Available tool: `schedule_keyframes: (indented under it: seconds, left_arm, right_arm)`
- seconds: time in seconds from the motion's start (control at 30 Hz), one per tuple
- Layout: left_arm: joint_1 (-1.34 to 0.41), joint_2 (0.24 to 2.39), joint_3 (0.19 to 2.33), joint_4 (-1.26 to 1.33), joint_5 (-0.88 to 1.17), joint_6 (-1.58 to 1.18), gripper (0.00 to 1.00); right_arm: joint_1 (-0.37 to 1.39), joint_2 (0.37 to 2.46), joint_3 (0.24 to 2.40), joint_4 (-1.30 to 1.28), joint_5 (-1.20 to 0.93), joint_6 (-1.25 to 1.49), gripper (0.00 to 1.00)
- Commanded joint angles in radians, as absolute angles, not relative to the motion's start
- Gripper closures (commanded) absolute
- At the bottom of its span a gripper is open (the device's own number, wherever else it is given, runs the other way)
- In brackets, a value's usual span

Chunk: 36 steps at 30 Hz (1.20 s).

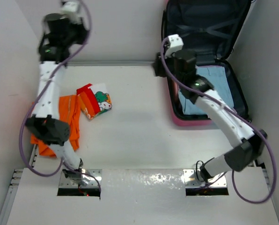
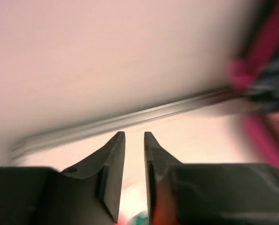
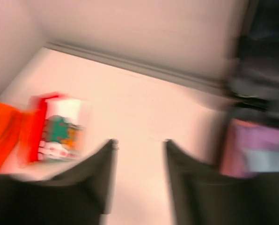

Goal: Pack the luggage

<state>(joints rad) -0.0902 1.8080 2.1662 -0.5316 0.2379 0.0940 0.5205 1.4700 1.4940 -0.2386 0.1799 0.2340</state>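
Luggage (image 1: 195,123) packing looks partly done, by my read: a light blue cloth (image 1: 219,77) and a pink-purple one are in the base, two pieces are still out on the table (image 1: 144,126). Nearest on the left, an orange garment (image 1: 69,115) lies loosely spread beside the left arm. Just past it and touching its edge sits a folded printed cloth (image 1: 96,101) with red stripes. Both lie well apart from the case. Further back on the right, the case lies open, base flat on the table, lid standing up against the back wall, dark lining and crossed straps showing. Right pincer (image 3: 139,143) is raised at the case's left edge near the hinge, fingers apart, empty, case just to its right, its camera facing the two cloths. Left pincer (image 2: 134,136) is raised at the far left corner, fingers almost together with only a slit, nothing between them, case well off to its right. Both wrist views are blurred. Left to do: both loose cloths in, probably then the lid down.
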Motion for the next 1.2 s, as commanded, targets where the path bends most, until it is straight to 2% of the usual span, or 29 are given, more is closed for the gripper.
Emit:
schedule_keyframes:
  seconds: [0.0,0.07,0.1,0.13,0.3,0.5,0.57,0.63,0.7,0.87,0.9,0.97,1.0,1.03,1.17]
  left_arm:
    - [0.076,1.686,1.953,-0.629,0.274,0.164,0.72]
    - [0.133,1.637,1.805,-0.589,0.276,0.178,0.63]
    - [0.168,1.603,1.763,-0.580,0.282,0.184,0.56]
    - [0.182,1.591,1.731,-0.572,0.288,0.190,0.53]
    - [0.233,1.569,1.602,-0.571,0.340,0.184,0.48]
    - [0.239,1.572,1.537,-0.563,0.393,0.178,0.48]
    - [0.239,1.578,1.531,-0.560,0.403,0.173,0.48]
    - [0.241,1.586,1.529,-0.555,0.406,0.172,0.49]
    - [0.241,1.588,1.532,-0.549,0.402,0.167,0.48]
    - [0.239,1.588,1.536,-0.538,0.428,0.164,0.48]
    - [0.239,1.591,1.534,-0.541,0.433,0.166,0.48]
    - [0.239,1.589,1.523,-0.545,0.443,0.169,0.48]
    - [0.239,1.589,1.519,-0.545,0.446,0.172,0.48]
    - [0.239,1.589,1.508,-0.546,0.457,0.175,0.48]
    - [0.206,1.592,1.456,-0.563,0.474,0.176,0.48]
  right_arm:
    - [0.586,1.719,1.457,0.064,-0.056,0.552,0.40]
    - [0.643,1.843,1.535,0.133,-0.098,0.675,0.19]
    - [0.667,1.973,1.577,0.156,-0.119,0.742,0.06]
    - [0.676,2.038,1.671,0.163,-0.133,0.782,0.02]
    - [0.712,2.386,1.915,0.215,-0.183,0.985,0.01]
    - [0.732,2.577,2.097,0.204,-0.210,1.066,0.03]
    - [0.742,2.609,2.088,0.210,-0.230,1.075,0.05]
    - [0.761,2.606,2.005,0.273,-0.235,1.117,0.11]
    - [0.773,2.606,1.950,0.305,-0.241,1.143,0.21]
    - [0.779,2.597,1.885,0.318,-0.221,1.163,0.38]
    - [0.778,2.596,1.872,0.318,-0.219,1.154,0.54]
    - [0.776,2.585,1.849,0.321,-0.215,1.147,0.78]
    - [0.772,2.562,1.804,0.333,-0.207,1.141,0.96]
    - [0.770,2.545,1.774,0.363,-0.203,1.141,1.00]
    - [0.715,2.368,1.482,0.460,-0.195,1.123,1.00]
